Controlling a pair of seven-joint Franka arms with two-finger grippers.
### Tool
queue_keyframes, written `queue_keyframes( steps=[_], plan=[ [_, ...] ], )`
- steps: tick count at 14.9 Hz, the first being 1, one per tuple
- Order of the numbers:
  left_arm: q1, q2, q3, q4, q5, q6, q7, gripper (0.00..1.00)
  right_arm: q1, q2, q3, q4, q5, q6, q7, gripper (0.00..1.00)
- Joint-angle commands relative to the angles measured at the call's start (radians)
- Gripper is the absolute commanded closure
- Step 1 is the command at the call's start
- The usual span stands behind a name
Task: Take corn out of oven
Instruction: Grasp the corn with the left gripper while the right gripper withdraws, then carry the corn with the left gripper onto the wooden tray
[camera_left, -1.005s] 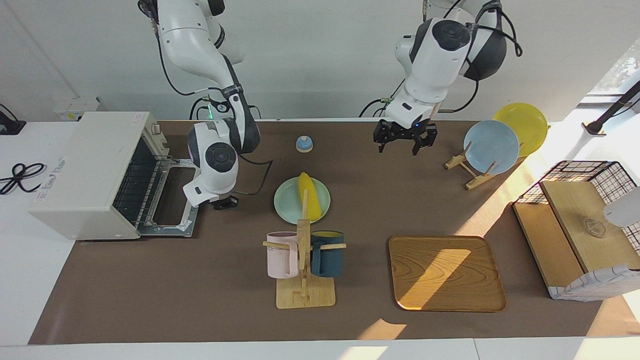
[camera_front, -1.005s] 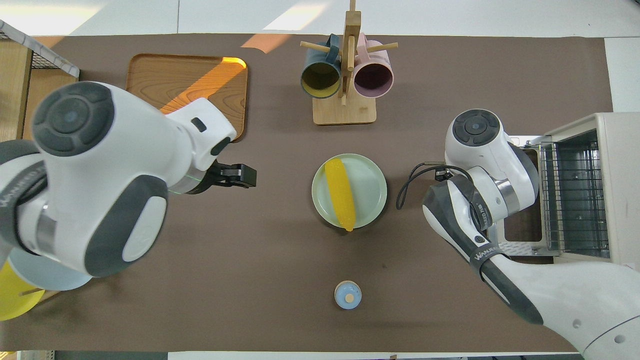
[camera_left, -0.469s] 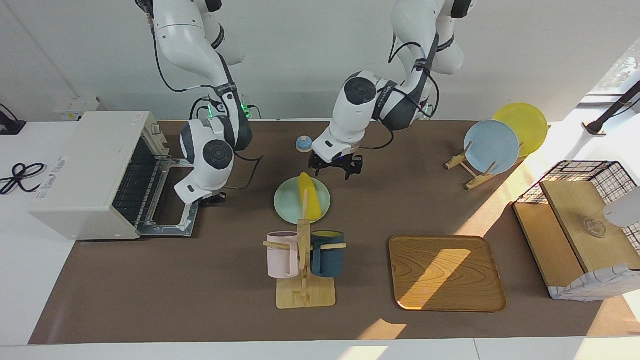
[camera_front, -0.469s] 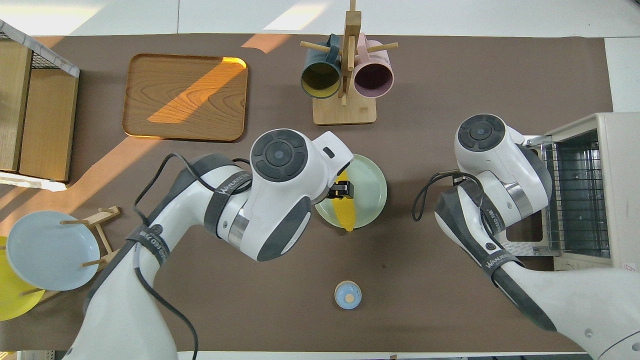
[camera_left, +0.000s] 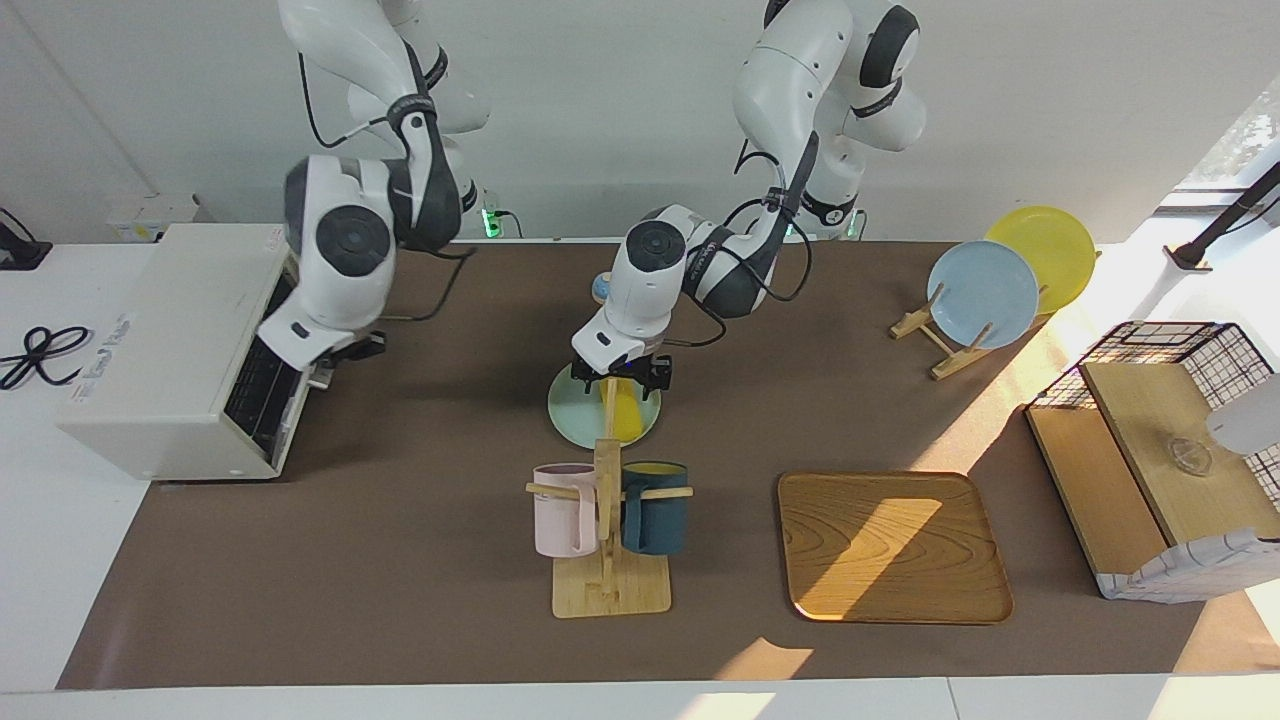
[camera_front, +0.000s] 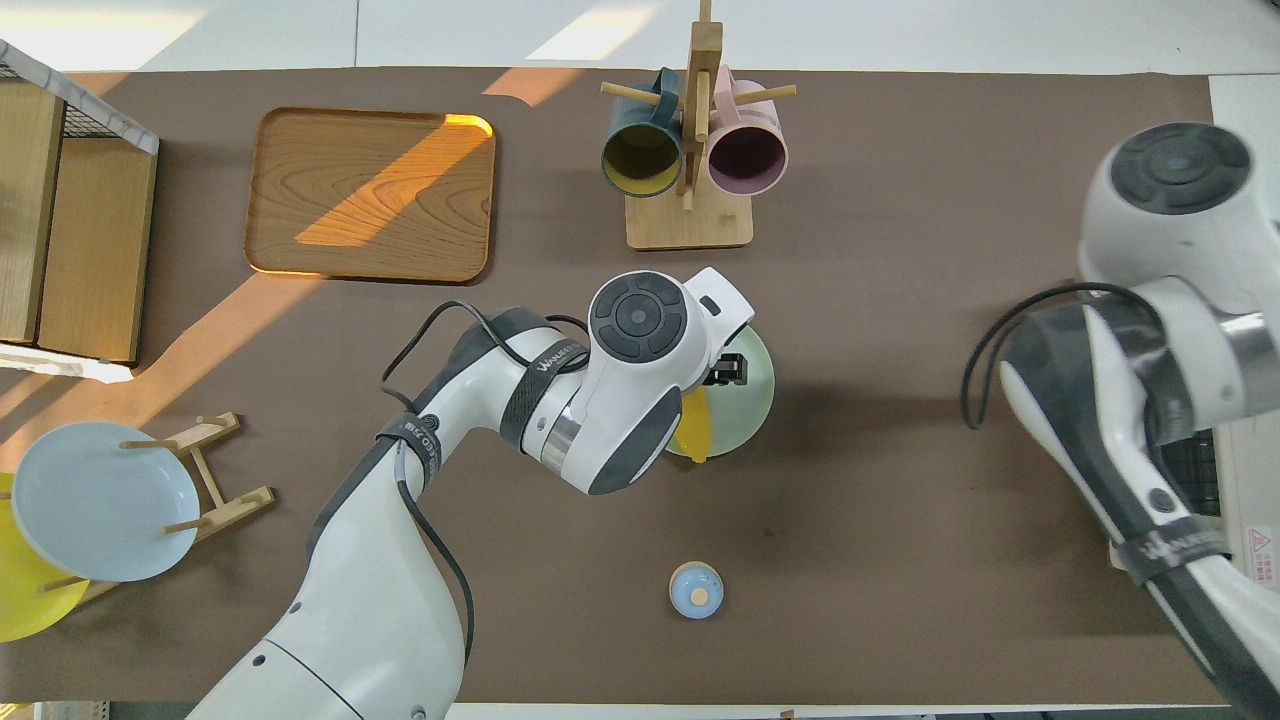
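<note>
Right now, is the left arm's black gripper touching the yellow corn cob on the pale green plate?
Cannot tell. In the facing view the open left gripper hangs low over the yellow corn cob on the green plate, hiding any contact or gap.

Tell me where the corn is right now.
The corn lies on the pale green plate mid-table, out of the oven, nearer the robots than the mug rack, with the open left gripper over it.

Bright, even room light, with sun on one end.
You get a warm sun streak across the wooden tray (camera_left: 893, 545); the wire basket's (camera_left: 1160, 345) corner looks possibly overexposed.
</note>
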Motion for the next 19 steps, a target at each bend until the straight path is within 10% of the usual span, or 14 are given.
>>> queue_keyframes(
  steps=[1,6,9,10,11,19],
  plan=[
    [-0.018,-0.003,0.014,-0.034,0.013,0.052,-0.009,0.00,-0.050,-0.028,0.004,-0.004,0.029,-0.004,-0.038,1.00],
    [-0.031,-0.007,0.016,-0.060,0.013,0.067,-0.024,0.06,-0.114,-0.111,0.000,0.129,0.515,-0.073,-0.079,0.88],
    [-0.022,-0.009,0.016,-0.045,0.010,0.047,-0.024,0.86,-0.076,-0.105,0.033,0.177,0.527,-0.116,-0.073,0.72],
    [-0.022,-0.007,0.017,-0.042,0.010,0.044,-0.024,1.00,-0.064,-0.106,0.034,0.175,0.527,-0.130,-0.064,0.35],
    [-0.019,-0.009,0.017,-0.037,0.010,0.040,-0.026,1.00,-0.062,-0.109,0.035,0.172,0.527,-0.139,-0.061,0.00],
    [0.180,-0.164,0.031,0.041,0.021,-0.239,0.080,1.00,-0.052,-0.033,0.037,0.281,0.478,-0.236,-0.059,0.00]
  ],
)
